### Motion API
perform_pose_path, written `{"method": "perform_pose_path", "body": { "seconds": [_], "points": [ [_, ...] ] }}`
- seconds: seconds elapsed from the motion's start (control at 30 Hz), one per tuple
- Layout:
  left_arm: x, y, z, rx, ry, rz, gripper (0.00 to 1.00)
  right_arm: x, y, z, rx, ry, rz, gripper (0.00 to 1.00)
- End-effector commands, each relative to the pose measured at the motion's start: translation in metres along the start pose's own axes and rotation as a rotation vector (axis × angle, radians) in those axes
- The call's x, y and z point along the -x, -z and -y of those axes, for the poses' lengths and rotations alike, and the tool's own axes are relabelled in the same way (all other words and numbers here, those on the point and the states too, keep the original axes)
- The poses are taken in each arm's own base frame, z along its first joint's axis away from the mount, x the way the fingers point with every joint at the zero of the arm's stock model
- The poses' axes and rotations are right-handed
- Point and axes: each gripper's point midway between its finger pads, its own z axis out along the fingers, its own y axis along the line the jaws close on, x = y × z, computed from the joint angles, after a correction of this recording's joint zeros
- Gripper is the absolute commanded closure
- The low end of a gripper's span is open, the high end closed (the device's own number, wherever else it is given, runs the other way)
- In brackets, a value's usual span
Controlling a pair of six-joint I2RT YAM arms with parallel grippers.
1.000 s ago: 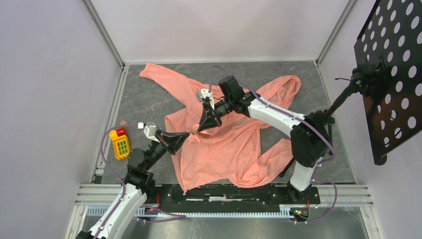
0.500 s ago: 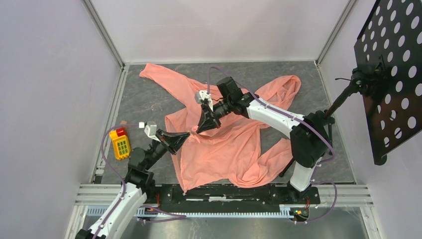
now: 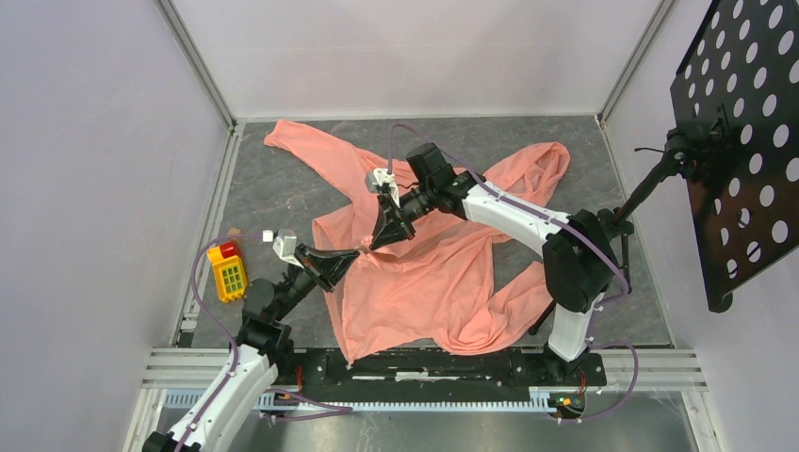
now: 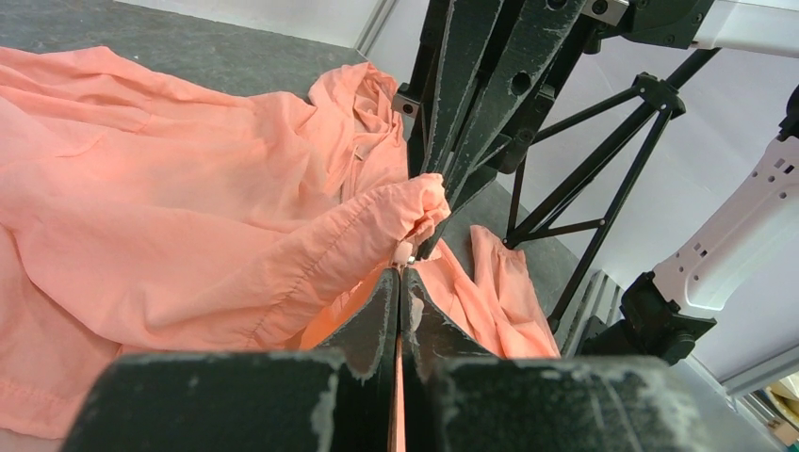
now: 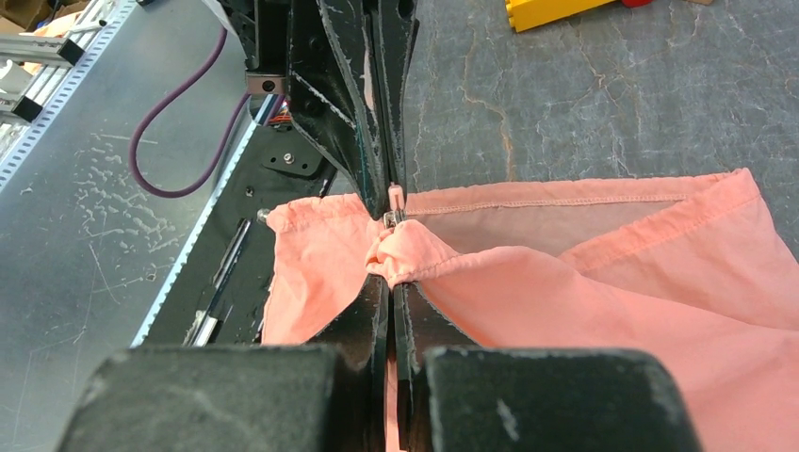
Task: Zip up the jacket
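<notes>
The salmon-pink jacket (image 3: 429, 282) lies crumpled on the grey table, one sleeve reaching to the far left. My left gripper (image 3: 355, 252) is shut on a thin fold of the jacket's edge (image 4: 311, 254), with a small zipper piece (image 4: 403, 252) right at its tips. My right gripper (image 3: 376, 244) faces it tip to tip and is shut on bunched jacket fabric (image 5: 415, 250). In the right wrist view the right gripper (image 5: 391, 282) almost touches the left gripper's fingers (image 5: 353, 113). In the left wrist view the left gripper (image 4: 403, 275) sits just below the right gripper's fingers (image 4: 471, 104).
A yellow toy block with a red top (image 3: 227, 271) lies at the left of the table. A black tripod (image 3: 650, 188) carrying a perforated black board (image 3: 744, 141) stands at the right. White walls enclose the table. The metal front rail (image 3: 424, 363) runs below the jacket.
My right arm's wrist has shifted a little to the left and away, still holding the fabric. My left gripper has barely moved.
</notes>
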Motion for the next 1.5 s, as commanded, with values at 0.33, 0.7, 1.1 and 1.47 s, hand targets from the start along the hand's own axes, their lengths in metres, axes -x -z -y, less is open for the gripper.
{"method": "perform_pose_path", "body": {
  "seconds": [0.33, 0.7, 1.1, 1.47],
  "points": [
    [-0.038, 0.012, -0.015, 0.007, 0.002, -0.070, 0.98, 0.021, -0.001, 0.003, 0.022, 0.032, 0.013, 1.00],
    [-0.037, 0.011, -0.013, -0.002, 0.003, -0.067, 0.98, 0.027, -0.002, 0.009, 0.015, 0.029, 0.017, 0.98],
    [-0.037, 0.010, -0.015, 0.005, 0.007, -0.068, 0.98, 0.034, -0.016, 0.003, 0.056, 0.014, 0.048, 1.00],
    [-0.035, 0.009, -0.017, 0.023, 0.027, -0.062, 0.98, 0.040, -0.028, -0.010, 0.090, 0.004, 0.095, 1.00]
  ]
}}
